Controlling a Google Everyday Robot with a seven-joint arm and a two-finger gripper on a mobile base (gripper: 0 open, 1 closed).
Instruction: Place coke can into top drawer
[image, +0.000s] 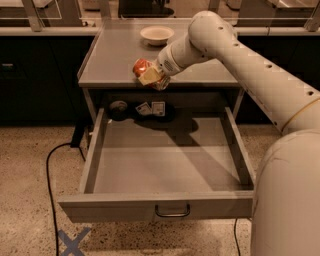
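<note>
The red coke can (141, 67) is held tilted in my gripper (151, 76), above the front edge of the grey cabinet top, over the back of the open drawer. The gripper is shut on the can, with a pale finger pad (149, 75) across its front. The top drawer (165, 165) is pulled fully out, a wide shallow grey tray with a dark pull handle (172, 212) at the centre of its front panel. Its floor is bare except for small items at the back. My white arm reaches in from the right.
A white round bowl (156, 34) sits at the back of the cabinet top (115, 55). Small dark and white items (145, 108) lie at the back of the drawer. A black cable (50, 175) runs on the speckled floor at left. A blue tape cross (72, 242) marks the floor.
</note>
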